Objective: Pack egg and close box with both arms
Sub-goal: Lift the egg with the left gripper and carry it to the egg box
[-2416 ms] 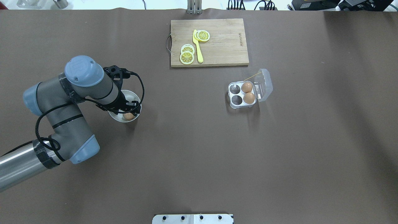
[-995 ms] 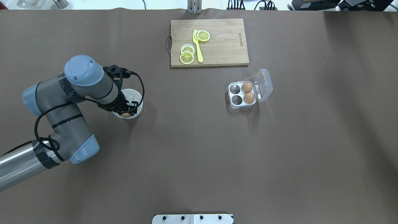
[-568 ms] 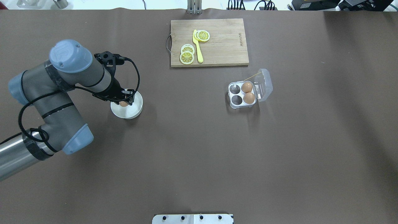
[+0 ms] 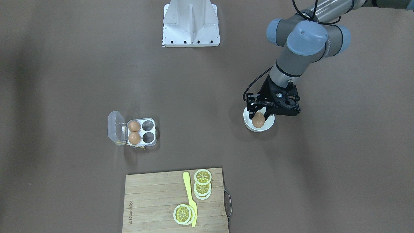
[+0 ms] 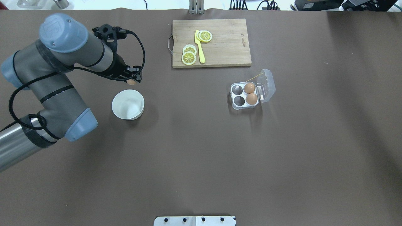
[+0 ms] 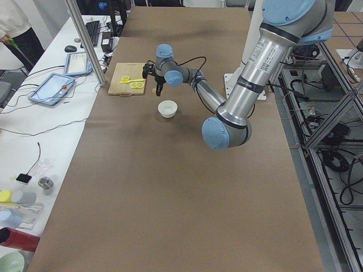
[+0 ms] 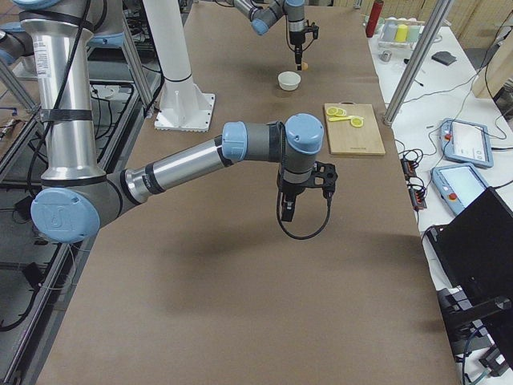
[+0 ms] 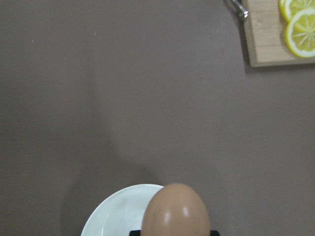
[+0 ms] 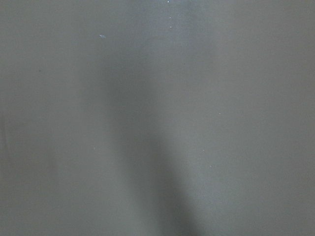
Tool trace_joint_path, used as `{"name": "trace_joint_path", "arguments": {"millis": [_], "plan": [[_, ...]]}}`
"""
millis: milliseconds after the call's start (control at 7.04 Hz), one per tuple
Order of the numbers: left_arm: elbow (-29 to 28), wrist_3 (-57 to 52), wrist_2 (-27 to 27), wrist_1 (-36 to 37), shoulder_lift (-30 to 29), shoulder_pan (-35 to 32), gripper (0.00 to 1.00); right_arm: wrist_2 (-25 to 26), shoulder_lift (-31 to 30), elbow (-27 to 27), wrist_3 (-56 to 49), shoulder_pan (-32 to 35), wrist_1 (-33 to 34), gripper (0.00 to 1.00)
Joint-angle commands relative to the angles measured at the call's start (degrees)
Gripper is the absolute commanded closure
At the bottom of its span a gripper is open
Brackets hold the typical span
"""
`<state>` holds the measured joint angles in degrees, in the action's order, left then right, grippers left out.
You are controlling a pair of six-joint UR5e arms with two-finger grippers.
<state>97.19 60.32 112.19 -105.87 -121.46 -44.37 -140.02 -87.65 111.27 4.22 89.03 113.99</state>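
My left gripper (image 5: 132, 81) is shut on the tan egg (image 5: 131, 82) and holds it in the air, just past the far rim of the white bowl (image 5: 128, 104). In the front view the egg (image 4: 258, 120) hangs over the bowl (image 4: 248, 125). The left wrist view shows the egg (image 8: 175, 212) close up above the bowl (image 8: 115, 216). The clear box (image 5: 237, 95) stands open at the right with two brown eggs (image 5: 250, 93) in its right-hand cells and its lid (image 5: 267, 85) folded back. My right gripper (image 7: 287, 210) shows only in the right side view; I cannot tell its state.
A wooden cutting board (image 5: 226, 44) with lemon slices (image 5: 189, 55) and a yellow knife (image 5: 199, 47) lies at the far middle. Its corner shows in the left wrist view (image 8: 275, 44). The right wrist view shows only brown table.
My left gripper has lifted the egg out of the bowl and carried it up and toward the far side. The bowl shifted slightly and now stands empty.
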Motion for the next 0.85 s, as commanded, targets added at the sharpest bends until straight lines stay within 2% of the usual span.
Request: {"name": "trace_joint_path", "arguments": {"millis": [0,142,426,711], "plan": [[-5.5,11.7,-12.9,-14.1,-4.3,5.7,1.0,-1.2,0.0,-0.1,0.0,0.0,0.1,0.0],[-11.4,15.7,-16.6,-19.1,-8.1,8.8,1.0,-1.2,0.0,-0.1,-0.1,0.0,0.0,0.0],[-14.6,18.9,-25.1,-19.6,-14.3,15.5,1.0,-1.3,0.3,-0.1,-0.2,-0.2,0.0,0.0],[-22.3,20.8,-33.2,-20.0,-22.8,20.4,1.0,-1.6,0.4,-0.1,-0.1,-1.0,0.0,0.0]]}}
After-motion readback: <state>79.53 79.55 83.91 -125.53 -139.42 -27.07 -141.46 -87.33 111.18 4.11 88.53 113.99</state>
